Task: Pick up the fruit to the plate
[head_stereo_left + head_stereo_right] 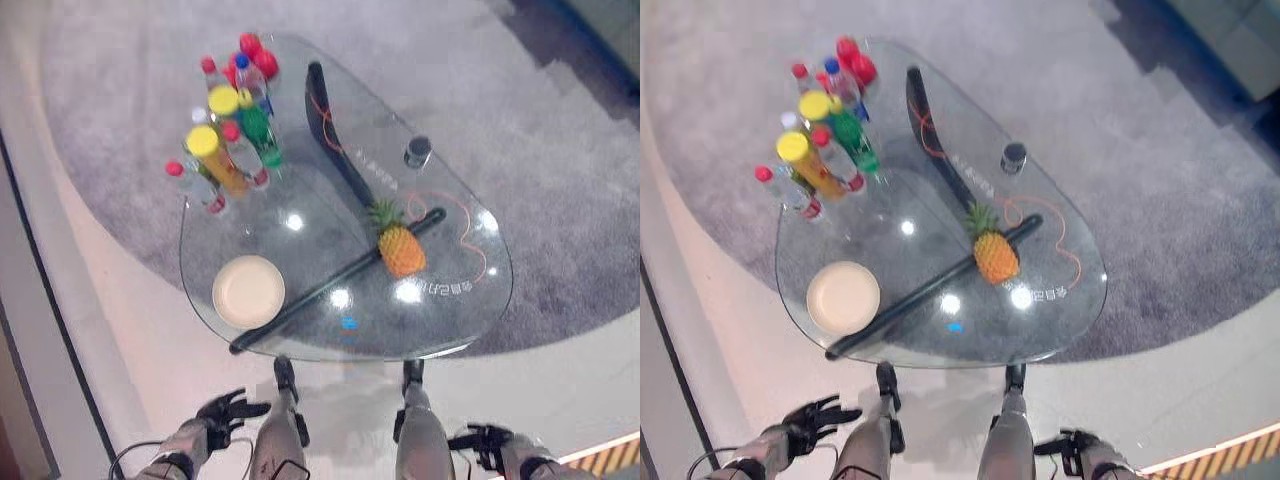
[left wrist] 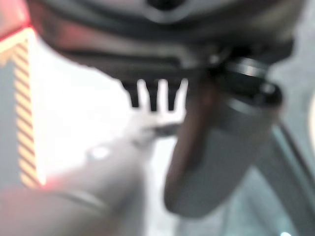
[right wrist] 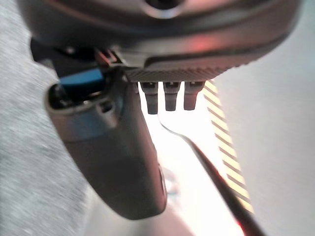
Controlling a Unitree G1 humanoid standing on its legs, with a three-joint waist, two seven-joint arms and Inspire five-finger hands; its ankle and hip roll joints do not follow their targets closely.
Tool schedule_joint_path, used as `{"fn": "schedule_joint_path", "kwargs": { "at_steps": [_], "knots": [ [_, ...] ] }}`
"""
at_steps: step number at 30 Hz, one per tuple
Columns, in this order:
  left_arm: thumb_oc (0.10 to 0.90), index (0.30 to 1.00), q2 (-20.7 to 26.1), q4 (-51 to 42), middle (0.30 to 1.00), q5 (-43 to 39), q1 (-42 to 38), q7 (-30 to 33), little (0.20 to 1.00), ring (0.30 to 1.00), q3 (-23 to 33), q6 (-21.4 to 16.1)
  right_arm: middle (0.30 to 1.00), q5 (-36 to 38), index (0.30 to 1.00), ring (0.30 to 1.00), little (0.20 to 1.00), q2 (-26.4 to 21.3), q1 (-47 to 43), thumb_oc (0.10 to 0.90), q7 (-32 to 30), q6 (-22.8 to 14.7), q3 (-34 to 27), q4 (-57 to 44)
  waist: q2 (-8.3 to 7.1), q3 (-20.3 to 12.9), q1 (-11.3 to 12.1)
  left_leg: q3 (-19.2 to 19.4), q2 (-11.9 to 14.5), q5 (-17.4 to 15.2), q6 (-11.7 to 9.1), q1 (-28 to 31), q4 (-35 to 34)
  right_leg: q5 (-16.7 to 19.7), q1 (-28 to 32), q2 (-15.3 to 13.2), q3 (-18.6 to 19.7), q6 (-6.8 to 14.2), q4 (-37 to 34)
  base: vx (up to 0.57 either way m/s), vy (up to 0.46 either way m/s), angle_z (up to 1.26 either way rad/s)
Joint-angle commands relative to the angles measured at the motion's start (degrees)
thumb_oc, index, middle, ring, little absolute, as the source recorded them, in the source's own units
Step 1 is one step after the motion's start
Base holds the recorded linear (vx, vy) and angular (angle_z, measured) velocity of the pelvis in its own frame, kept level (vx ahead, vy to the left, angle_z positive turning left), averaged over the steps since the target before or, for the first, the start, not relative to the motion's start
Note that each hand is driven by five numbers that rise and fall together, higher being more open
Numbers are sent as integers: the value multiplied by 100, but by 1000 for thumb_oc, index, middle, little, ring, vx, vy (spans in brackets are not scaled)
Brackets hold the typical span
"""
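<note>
**Colours on the clear glass desk**

Orange-yellow pineapple (image 1: 401,249) with green crown. Cream plate (image 1: 248,291). Bottles (image 1: 232,125) — red, yellow and blue caps, one green body. Black bar (image 1: 330,282) under clear glass desk (image 1: 470,300). Grey carpet (image 1: 560,150). Dark left robot hand (image 1: 224,410) and right robot hand (image 1: 488,442).

Tabletop (image 1: 300,200): clear glossy glass, glare spots; carpet (image 1: 560,150): grey, matt, rough pile; pineapple (image 1: 401,250): knobbly skin; plate (image 1: 248,291): smooth, matt cream.

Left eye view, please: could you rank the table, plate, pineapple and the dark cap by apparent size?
1. Table
2. Plate
3. Pineapple, its crown included, only slightly smaller than the plate
4. Dark cap
</note>
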Motion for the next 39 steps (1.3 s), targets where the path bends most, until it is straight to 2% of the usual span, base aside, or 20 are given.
{"fn": "schedule_joint_path", "kwargs": {
  "at_steps": [1,4,9,14,20,33,39],
  "knots": [
    [800,900,367,222,900,-915,-338,440,900,900,24,-284,900,544,900,900,900,-518,-128,800,-635,-540,73,-130,-82,252,122,-510,42,-106,-65,-406,123,215,-479,-90,-244,2,338,-202,-64,1],
    [800,900,489,209,900,-1235,-615,583,900,900,136,-443,900,736,900,900,900,-506,-360,800,-920,-830,79,-291,-126,484,96,-644,43,-174,-62,-895,556,84,-932,-91,-177,-33,783,-167,-63,1],
    [800,900,552,43,900,-1412,-890,986,900,900,185,-731,900,1018,900,900,900,-551,-671,800,-1106,-964,139,-361,-116,486,106,-818,-23,-216,-31,-1697,966,-22,-1720,-132,-134,-32,1252,-114,-72,4],
    [800,900,554,-33,900,-1485,-993,1409,900,900,250,-946,900,1214,900,900,900,-595,-871,800,-1206,-1073,140,-399,-126,486,116,-916,-107,-257,-2,-2136,1237,-44,-2178,-120,-95,-48,1492,-65,-36,5],
    [800,900,563,-149,900,-1359,-1138,1658,900,900,198,-1015,900,1359,900,900,900,-671,-1087,800,-1225,-1195,203,-447,-121,486,135,-992,-166,-289,24,-2517,1483,-47,-2534,-108,-65,-76,1671,-45,-15,-3],
    [800,900,577,-225,900,-1326,-1172,1652,900,900,62,-1017,900,1365,900,900,900,-734,-1417,800,-1272,-1240,385,-623,-95,486,173,-1039,-171,-297,15,-2780,1560,-32,-2820,-80,-112,-94,1765,-14,-9,0],
    [800,900,602,-309,900,-1240,-1116,1598,900,900,18,-991,900,1479,900,900,900,-812,-1422,800,-1635,-1212,308,-606,-101,486,198,-1041,-165,-255,7,-2803,1499,16,-2849,-82,-153,-90,1726,0,0,0]
  ]
}}
